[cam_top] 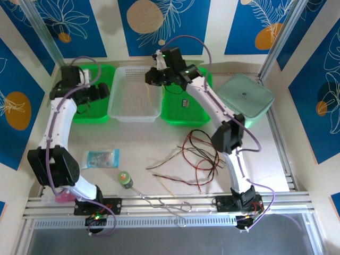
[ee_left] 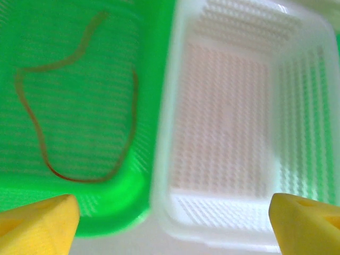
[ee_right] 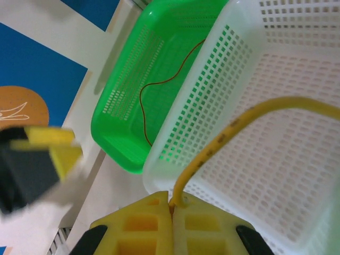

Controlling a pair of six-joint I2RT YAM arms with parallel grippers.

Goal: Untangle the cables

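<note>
Now the right gripper (ee_right: 171,210) is clenched on the thin yellow-tan flexible cable (ee_right: 223,139), which arcs up from its jaws above the white perforated plastic basket (ee_right: 212,79) at twelve o'clock on the table. To finish well, I judge it should descend over the basket's middle, let the loose end settle inside the walls, then let go and rise straight, so nothing drags over the rim. The left gripper (ee_left: 171,212) hangs released beside the green perforated plastic basket (ee_left: 154,106) at eleven o'clock, where a thin red cable (ee_left: 85,180) lies looped. The red and black tangle (cam_top: 202,154) waits at four o'clock.
</note>
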